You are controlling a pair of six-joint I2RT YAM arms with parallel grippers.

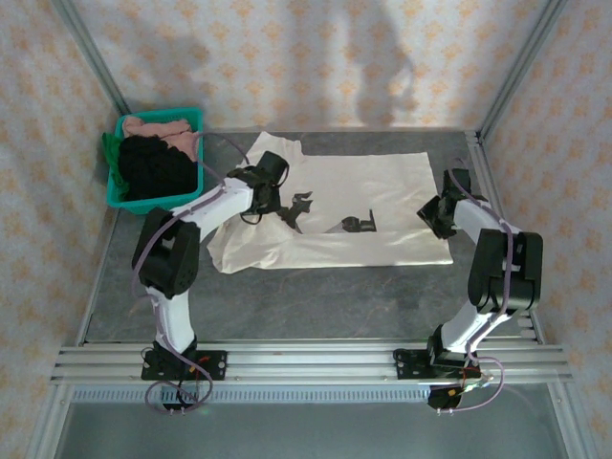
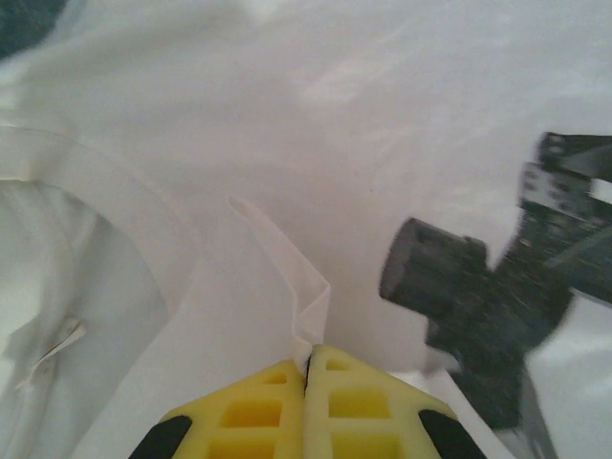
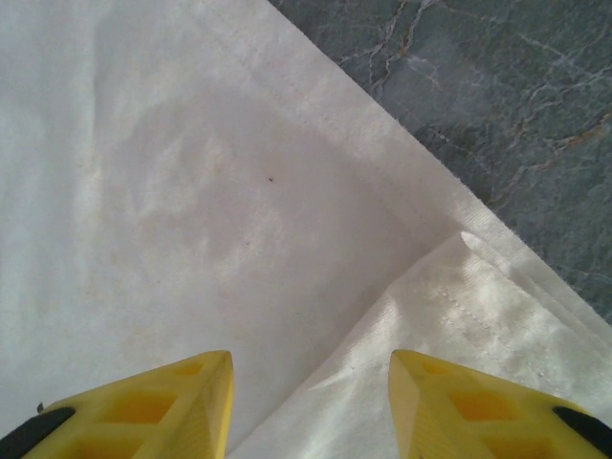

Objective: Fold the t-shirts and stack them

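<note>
Your table point(image 1: 316, 296) is grey, marbled stone, bare in front of the arms. Metal rails point(image 1: 316, 361) run along its near edge. Walls point(image 1: 316, 57) on three sides carry cream paper with an orange motif, and metal posts stand in the corners.

The white shirt point(image 1: 382, 191) lies mid-table with its near side folded over, collar toward the left and hem toward the right, with a small black print point(image 1: 359, 225) on it. A teal bin point(image 1: 122, 198) sits at the far left corner, just off the shirt. It holds a black shirt point(image 1: 153, 167), a pink shirt point(image 1: 163, 129) and a bit of green cloth point(image 1: 111, 148).

Your left hand point(image 2: 308, 359) is closed tight, and its yellow fingers pinch a raised ridge of the white shirt beside the collar point(image 2: 115, 191). From the top you see it point(image 1: 277, 196) over the shirt's left part.

Your right hand point(image 3: 311, 368) stands about half open with nothing between its fingers. It is over the shirt's right edge, where a corner flap point(image 3: 449, 316) is doubled over next to bare table point(image 3: 516, 86). From the top it point(image 1: 427, 215) is at the hem.

Hard to read:
- The print in the left wrist view point(image 2: 478, 296) is blurred.
- The bin shirts are bunched, so you can't tell their shapes.
- You can't tell whether the right fingers touch the cloth.
- The left arm covers the shirt's near left sleeve area in the top view.
</note>
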